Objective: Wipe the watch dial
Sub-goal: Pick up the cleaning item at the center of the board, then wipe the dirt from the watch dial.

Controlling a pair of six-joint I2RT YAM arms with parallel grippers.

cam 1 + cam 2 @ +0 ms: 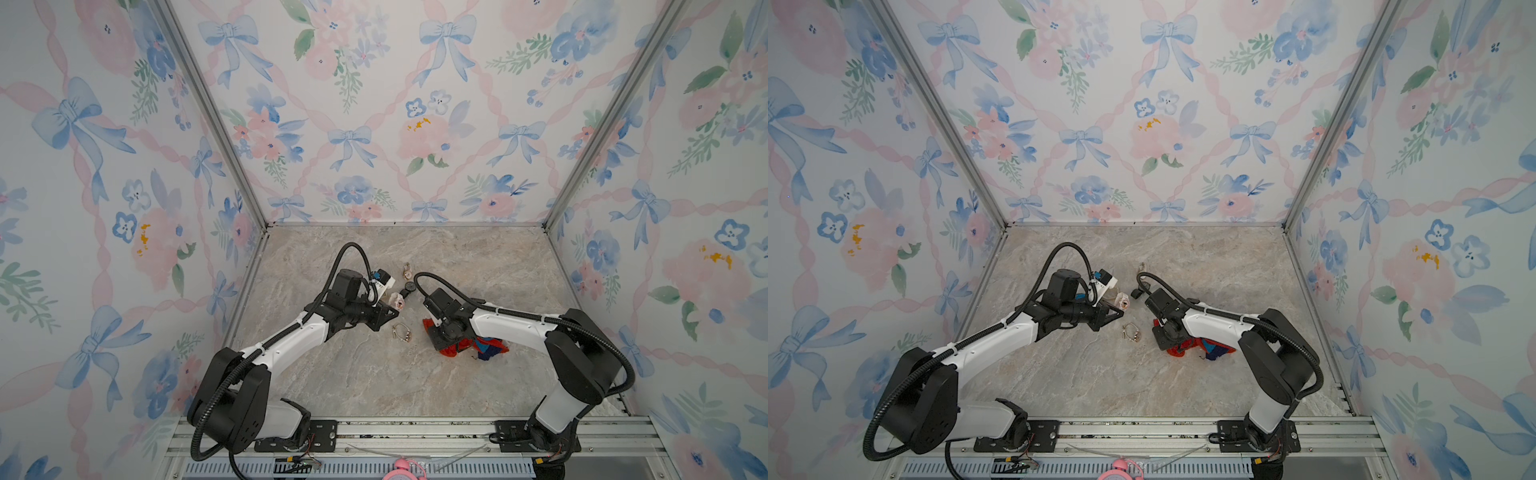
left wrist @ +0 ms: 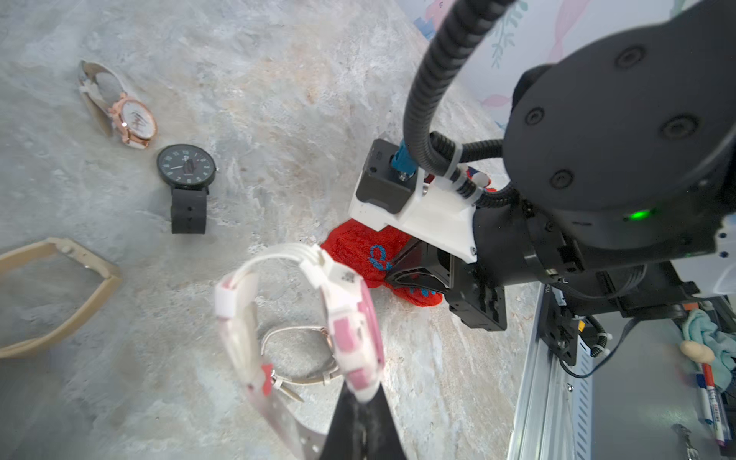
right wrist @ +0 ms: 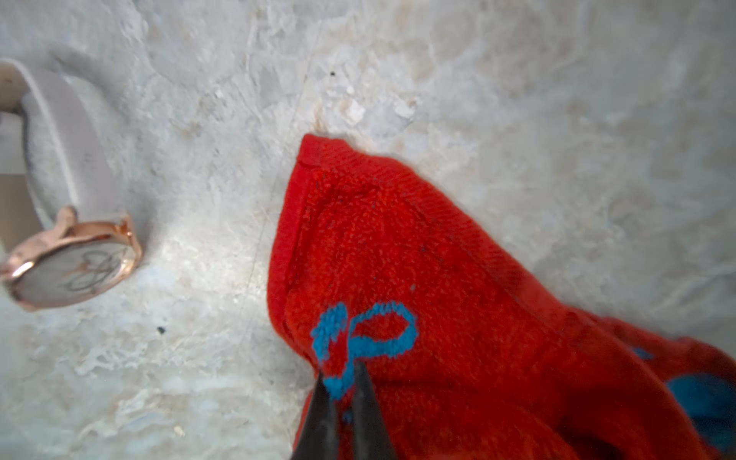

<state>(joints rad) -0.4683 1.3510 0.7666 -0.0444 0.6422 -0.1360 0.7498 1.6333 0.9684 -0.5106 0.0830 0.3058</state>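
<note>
My left gripper [image 2: 360, 400] is shut on the edge of a pink and white watch [image 2: 350, 318] and holds it above the table. Its case is seen edge-on in the left wrist view, with the white strap looping away. Both top views show this watch [image 1: 398, 302] [image 1: 1122, 301] at the tip of the left arm. My right gripper [image 3: 340, 384] points down onto a red cloth [image 3: 418, 259] with blue stitching. Its fingers are shut, pinching a fold of it. The cloth [image 1: 484, 348] [image 1: 1187, 348] lies on the table under the right wrist.
A black watch [image 2: 186, 171] and a rose-gold watch with a white strap [image 2: 133, 119] lie on the marble table [image 1: 374, 382] behind the arms. Another rose-gold watch [image 1: 402, 332] [image 3: 67, 275] lies between the grippers. A beige strap [image 2: 59, 294] is near the left wrist.
</note>
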